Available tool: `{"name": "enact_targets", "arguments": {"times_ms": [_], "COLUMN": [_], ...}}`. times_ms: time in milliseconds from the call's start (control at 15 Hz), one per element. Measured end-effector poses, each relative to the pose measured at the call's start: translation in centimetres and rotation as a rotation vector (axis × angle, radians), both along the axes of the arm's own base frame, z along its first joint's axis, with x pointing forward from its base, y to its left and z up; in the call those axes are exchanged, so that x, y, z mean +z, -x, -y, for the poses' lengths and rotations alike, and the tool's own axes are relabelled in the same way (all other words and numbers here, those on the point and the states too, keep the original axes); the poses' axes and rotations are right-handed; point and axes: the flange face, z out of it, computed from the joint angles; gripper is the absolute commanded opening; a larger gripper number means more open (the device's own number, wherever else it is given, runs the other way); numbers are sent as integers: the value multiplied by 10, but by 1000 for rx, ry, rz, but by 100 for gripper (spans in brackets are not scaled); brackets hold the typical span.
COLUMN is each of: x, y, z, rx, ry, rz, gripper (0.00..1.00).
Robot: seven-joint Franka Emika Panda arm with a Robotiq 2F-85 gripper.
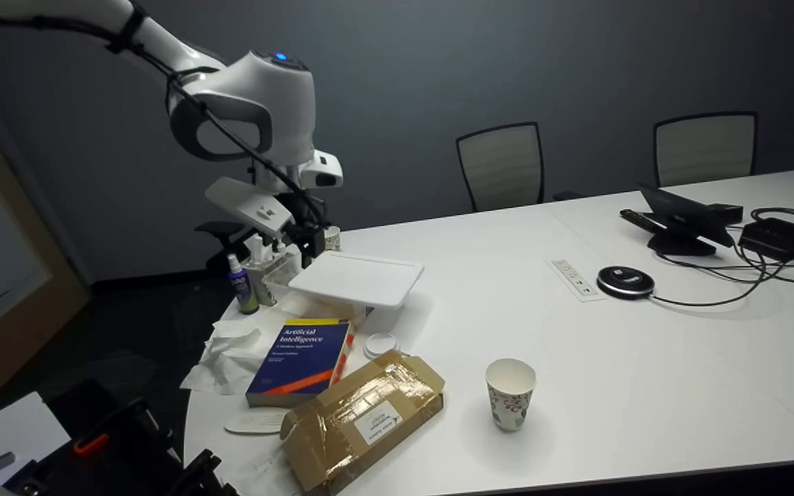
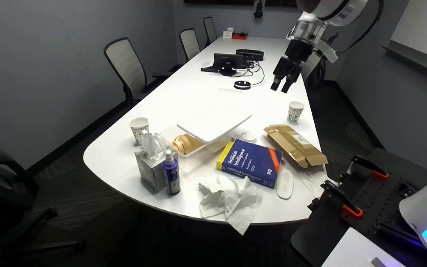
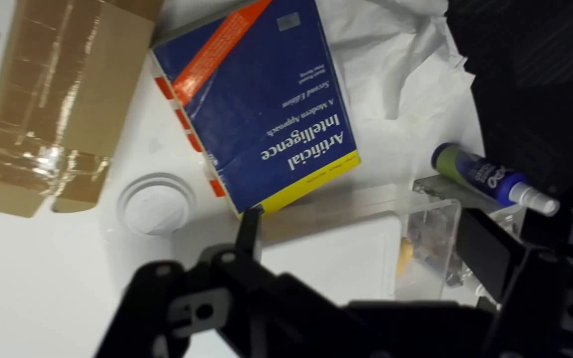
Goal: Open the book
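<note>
A: Your claw (image 2: 280, 89) hangs well above the surface (image 2: 195, 96), its fingers spread with nothing between them.

B: Where does that leave you with the Artificial Intelligence textbook (image 2: 252, 160)?

A: It lies closed and flat on the surface, well below and apart from your claw, between crumpled white paper (image 2: 232, 200) and a cardboard box (image 2: 293, 146). In your wrist view it sits ahead of the fingers, with one fingertip (image 3: 250, 231) overlapping a corner of it in the picture.

B: And which way do you see it pointing?

A: Its yellow-banded end faces the clear plastic bin (image 2: 195, 161) partly under the tilted white lid (image 2: 213, 125); an orange-red stripe crosses a corner at the opposite end. From the wrist, you get its long axis running steeply, slanting down to the right, title upside down.

B: What is hard for you to make out?

A: Your wrist view's top edge crops the textbook's far corner, and the small print under the subtitle blurs. In an exterior view, below the white arm (image 1: 245, 93), you lose the fingertips among dark parts.
</note>
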Motion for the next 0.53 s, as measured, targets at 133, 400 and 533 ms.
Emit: {"name": "enact_targets", "arguments": {"times_ms": [133,400,533], "x": [-41,-120,-151], "y": [-5,-12,-18], "z": [-16,-32,-34], "rx": [95,280,337], "ry": [-58,-157,-191], "rz": [-26,-117,-158], "gripper": [100,100,100]}}
